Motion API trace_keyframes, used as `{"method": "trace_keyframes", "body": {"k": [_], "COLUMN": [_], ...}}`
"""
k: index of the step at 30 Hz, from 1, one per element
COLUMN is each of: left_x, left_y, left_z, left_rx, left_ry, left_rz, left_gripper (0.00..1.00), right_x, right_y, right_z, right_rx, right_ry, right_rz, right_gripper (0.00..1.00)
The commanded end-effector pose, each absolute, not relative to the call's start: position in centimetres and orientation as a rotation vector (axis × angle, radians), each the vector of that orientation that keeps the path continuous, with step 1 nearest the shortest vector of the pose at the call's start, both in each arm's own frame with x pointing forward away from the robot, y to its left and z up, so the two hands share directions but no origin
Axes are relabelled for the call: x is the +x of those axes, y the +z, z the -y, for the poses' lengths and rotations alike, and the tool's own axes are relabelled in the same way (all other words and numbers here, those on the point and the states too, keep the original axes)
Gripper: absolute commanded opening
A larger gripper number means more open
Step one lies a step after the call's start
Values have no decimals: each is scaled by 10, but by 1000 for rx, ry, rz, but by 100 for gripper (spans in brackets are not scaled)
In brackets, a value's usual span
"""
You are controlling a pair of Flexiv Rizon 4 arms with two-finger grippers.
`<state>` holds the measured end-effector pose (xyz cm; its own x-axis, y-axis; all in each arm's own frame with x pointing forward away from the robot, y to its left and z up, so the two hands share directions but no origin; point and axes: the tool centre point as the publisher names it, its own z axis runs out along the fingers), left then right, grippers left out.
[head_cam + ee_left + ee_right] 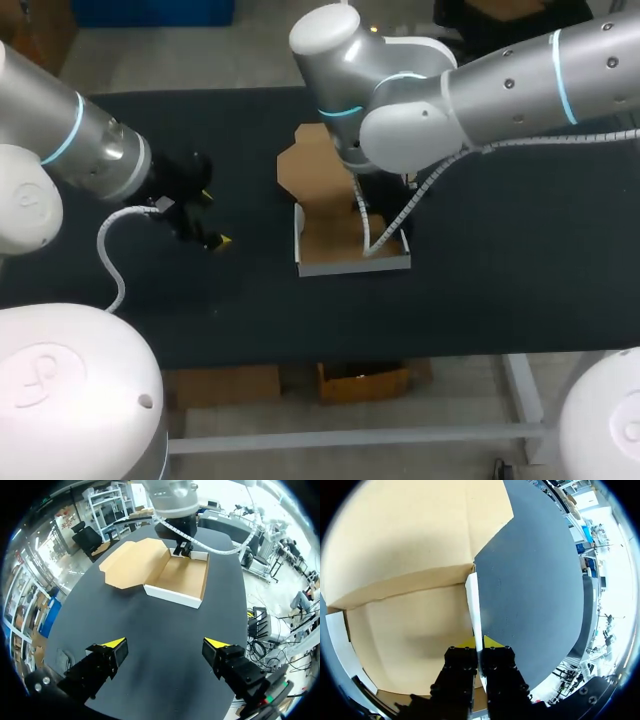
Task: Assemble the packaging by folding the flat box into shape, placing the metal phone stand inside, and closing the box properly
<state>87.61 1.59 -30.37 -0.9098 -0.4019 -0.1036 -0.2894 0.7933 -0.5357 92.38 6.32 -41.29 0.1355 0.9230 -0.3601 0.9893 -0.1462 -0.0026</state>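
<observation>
Your right hand (480,642): clenched on the white side wall (472,600) of the shallow white-and-brown cardboard box (410,630), one finger inside, one outside | wall runs straight ahead to the flat brown lid flap (405,535) | your left hand (165,647): released over the black counter (160,625), box well ahead | metal phone stand: not visible.

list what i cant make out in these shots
metal phone stand: shows in no view, so its place can't be told.
right fingers: in head view hidden under the right arm; both wrist views show them on the box wall.
box's far wall: left wrist view, partly behind the right gripper.
</observation>
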Motion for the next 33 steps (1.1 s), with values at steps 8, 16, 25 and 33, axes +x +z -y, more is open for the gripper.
{"method": "trace_keyframes", "body": {"k": [8, 16, 25, 33], "left_x": [876, 876, 876, 876], "left_y": [-304, -304, -304, -304], "left_z": [-15, -15, -15, -15], "left_rx": [-542, -542, -542, -542], "left_ry": [-772, -772, -772, -772], "left_rz": [-2770, -2770, -2770, -2770], "left_gripper": [100, 100, 100, 100], "right_x": [918, 911, 912, 914], "right_y": [-415, -416, -419, -417], "right_z": [-67, -60, -61, -63], "right_rx": [2112, 2156, 2150, 2135], "right_ry": [-359, -157, -62, 14], "right_rz": [-1865, -1995, -2103, -2165], "right_gripper": [0, 0, 18, 34]}}
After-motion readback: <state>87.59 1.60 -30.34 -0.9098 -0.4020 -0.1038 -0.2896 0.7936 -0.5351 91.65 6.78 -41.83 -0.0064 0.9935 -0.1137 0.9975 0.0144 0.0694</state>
